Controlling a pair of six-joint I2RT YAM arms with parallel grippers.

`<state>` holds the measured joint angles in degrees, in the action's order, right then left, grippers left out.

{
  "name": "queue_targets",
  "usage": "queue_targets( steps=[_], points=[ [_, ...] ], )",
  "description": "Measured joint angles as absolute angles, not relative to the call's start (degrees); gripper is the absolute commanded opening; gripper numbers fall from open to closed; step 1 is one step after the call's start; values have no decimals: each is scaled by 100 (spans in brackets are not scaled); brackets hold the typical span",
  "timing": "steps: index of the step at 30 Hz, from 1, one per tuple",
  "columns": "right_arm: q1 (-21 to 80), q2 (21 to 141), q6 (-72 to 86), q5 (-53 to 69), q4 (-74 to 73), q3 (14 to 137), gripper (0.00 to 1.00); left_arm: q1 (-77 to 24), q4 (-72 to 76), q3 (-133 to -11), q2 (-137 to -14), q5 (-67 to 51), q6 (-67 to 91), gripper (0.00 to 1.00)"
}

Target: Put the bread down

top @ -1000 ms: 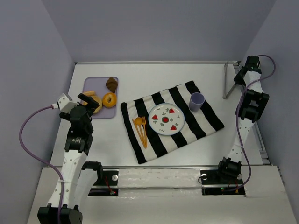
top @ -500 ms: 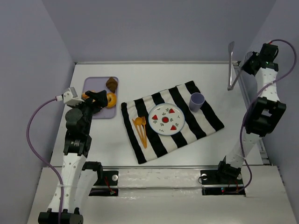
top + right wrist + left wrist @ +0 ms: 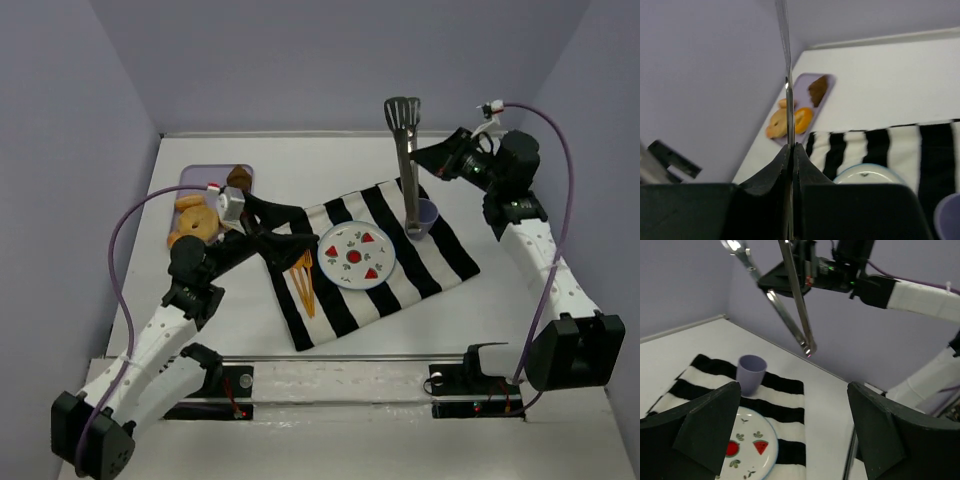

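Observation:
The bread, a glossy golden-orange ring, lies on the lavender tray beside a paler tan ring. In the top view it is hidden behind my left wrist. My left gripper is open and empty, reaching over the left edge of the striped cloth, away from the tray. Its wrist view shows wide-apart fingers above the plate. My right gripper is shut on metal tongs held upright over the cup; the tongs sit edge-on between its fingers.
A dark brown croissant-like lump and tan breads are on the tray. The watermelon-print plate, orange fork and spoon and lavender cup sit on the cloth. Walls close in on the left, back and right.
My left arm swung from the tray rightward over the cloth's edge, covering the orange bread in the top view. My right arm carried the tongs from the far right edge to above the cup.

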<state>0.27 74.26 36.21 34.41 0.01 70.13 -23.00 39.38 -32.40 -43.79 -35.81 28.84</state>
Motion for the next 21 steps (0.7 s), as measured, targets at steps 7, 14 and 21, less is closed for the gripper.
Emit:
queue_targets(
  steps=[7,14,21],
  points=[
    [1020,7369,5682,4864,3437,5483,7,-3780,5142,-3417,-5714,-4086,2357,99],
    [1643,7511,6532,5190,5022,5371,7,-4066,5527,-4058,-6709,-4167,2292,99],
    [1739,7649,6928,5221,5848,5124,7,-4156,5780,-4397,-7229,-4136,2397,99]
  ],
)
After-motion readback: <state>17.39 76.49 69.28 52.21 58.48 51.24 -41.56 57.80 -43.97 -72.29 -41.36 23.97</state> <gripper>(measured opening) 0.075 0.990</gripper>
